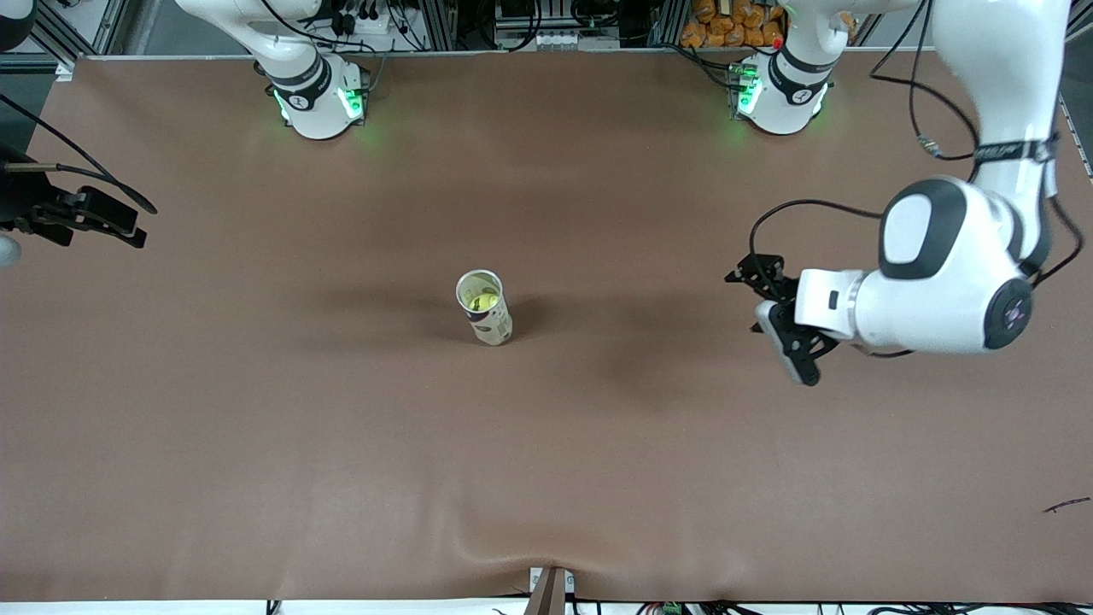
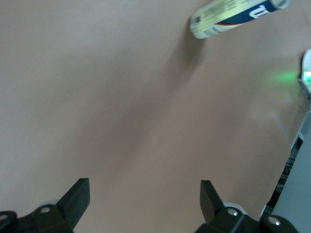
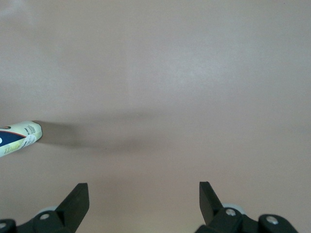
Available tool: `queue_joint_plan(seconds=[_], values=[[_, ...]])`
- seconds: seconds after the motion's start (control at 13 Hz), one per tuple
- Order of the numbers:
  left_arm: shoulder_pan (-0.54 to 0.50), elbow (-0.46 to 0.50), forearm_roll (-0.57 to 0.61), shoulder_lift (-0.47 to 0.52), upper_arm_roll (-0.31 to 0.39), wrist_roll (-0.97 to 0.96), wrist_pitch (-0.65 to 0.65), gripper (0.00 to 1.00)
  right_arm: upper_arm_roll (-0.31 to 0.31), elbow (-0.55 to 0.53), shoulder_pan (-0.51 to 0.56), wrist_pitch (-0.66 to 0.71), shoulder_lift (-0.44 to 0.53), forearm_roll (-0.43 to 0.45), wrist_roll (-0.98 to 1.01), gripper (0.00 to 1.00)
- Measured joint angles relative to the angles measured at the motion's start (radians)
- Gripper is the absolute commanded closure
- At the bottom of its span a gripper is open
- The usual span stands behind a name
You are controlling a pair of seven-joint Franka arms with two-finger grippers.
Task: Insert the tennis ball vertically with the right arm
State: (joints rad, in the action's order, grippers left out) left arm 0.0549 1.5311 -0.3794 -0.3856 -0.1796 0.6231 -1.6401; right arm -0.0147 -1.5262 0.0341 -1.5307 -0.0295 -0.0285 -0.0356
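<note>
A tall tennis ball can (image 1: 485, 309) stands upright at the middle of the brown table, open end up. A yellow tennis ball (image 1: 483, 301) sits inside it, seen through the mouth. My right gripper (image 1: 139, 225) is open and empty, over the right arm's end of the table, well away from the can. The right wrist view shows its open gripper (image 3: 144, 194) and the can (image 3: 17, 137) at the frame edge. My left gripper (image 1: 758, 309) is open and empty, over the table toward the left arm's end. The left wrist view shows its open gripper (image 2: 145, 194) and the can (image 2: 233, 17).
The two arm bases (image 1: 318, 98) (image 1: 781, 94) with green lights stand along the table edge farthest from the front camera. The brown cover (image 1: 546, 478) has a wrinkle near the front edge. A small dark scrap (image 1: 1067, 506) lies near the left arm's end.
</note>
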Motion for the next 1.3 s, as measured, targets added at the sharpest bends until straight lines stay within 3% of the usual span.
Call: queue_joint_plan(seconds=[0.38,0.61,1.0,1.3], values=[[0.014,0.0,0.096,0.116,0.001,-0.47,0.123,0.0,0.008,0.0,0.002,0.021,0.0,0.0,-0.002,0.0],[0.014,0.0,0.179,0.198,0.006,-0.632,0.181,0.0,0.009,0.0,0.002,0.025,0.0,0.0,-0.021,0.0],[0.01,-0.009,0.359,0.307,0.062,-0.658,0.21,0.0,0.011,0.0,0.006,0.029,0.0,0.001,-0.031,0.0],[0.01,-0.012,0.373,0.315,0.129,-0.682,0.218,0.0,0.013,0.0,0.007,0.029,0.0,0.001,-0.031,0.0]])
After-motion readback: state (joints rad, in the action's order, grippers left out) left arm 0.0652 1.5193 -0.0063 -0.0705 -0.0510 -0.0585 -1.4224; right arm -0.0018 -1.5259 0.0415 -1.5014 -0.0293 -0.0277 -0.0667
